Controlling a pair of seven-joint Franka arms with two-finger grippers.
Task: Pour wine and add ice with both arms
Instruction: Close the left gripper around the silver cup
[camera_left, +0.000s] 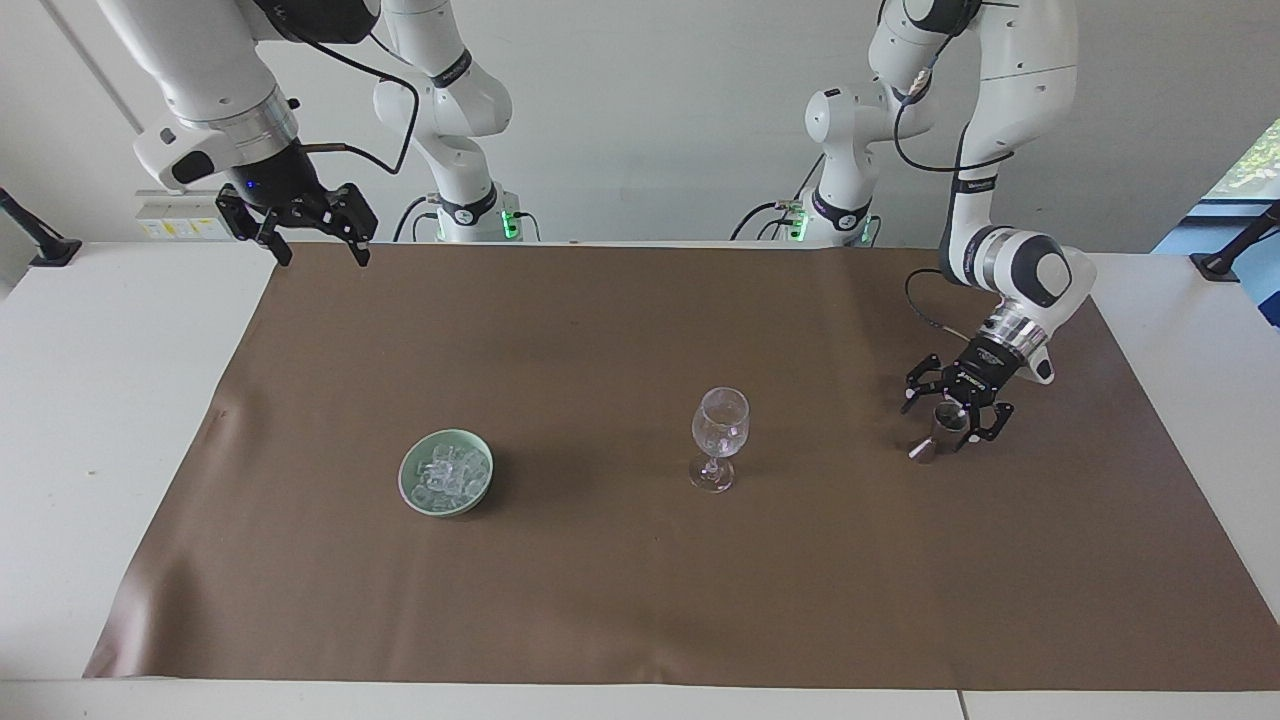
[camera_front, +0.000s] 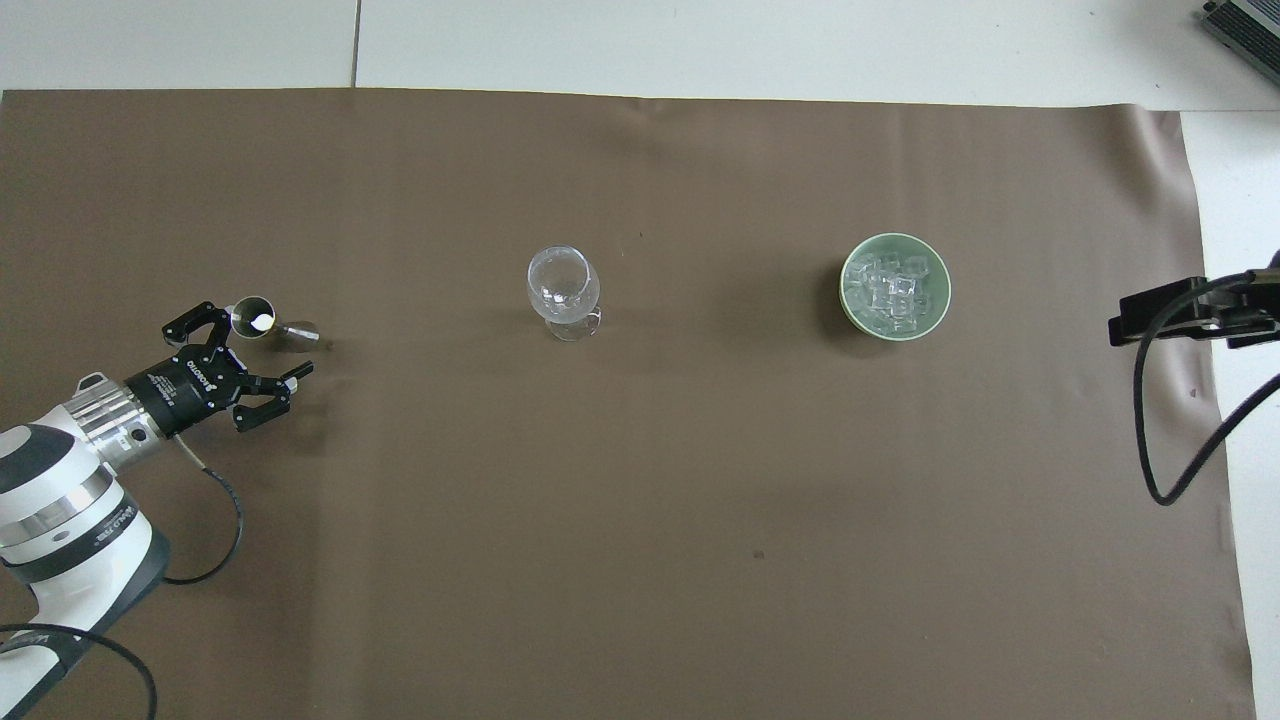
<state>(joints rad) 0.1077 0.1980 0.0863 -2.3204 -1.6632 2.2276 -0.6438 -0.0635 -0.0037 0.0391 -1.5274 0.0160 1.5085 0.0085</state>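
The wine shows only as a small shiny metal jigger (camera_left: 938, 432) (camera_front: 272, 325), standing on the brown cloth toward the left arm's end of the table. My left gripper (camera_left: 947, 417) (camera_front: 267, 341) is open and low, with one finger on each side of the jigger's upper cup and a gap showing. A clear stemmed glass (camera_left: 719, 428) (camera_front: 564, 286) stands upright mid-table. The ice (camera_left: 447, 471) (camera_front: 893, 292) is several clear cubes in a pale green bowl (camera_left: 408, 487) (camera_front: 846, 300) toward the right arm's end. My right gripper (camera_left: 322, 257) hangs open and empty, waiting above the cloth's edge beyond the bowl.
A brown cloth (camera_left: 640, 600) (camera_front: 640, 500) covers most of the white table. The right arm's black cable (camera_front: 1150, 440) hangs over the cloth's edge. Wide bare cloth lies between jigger, glass and bowl, and all along the side away from the robots.
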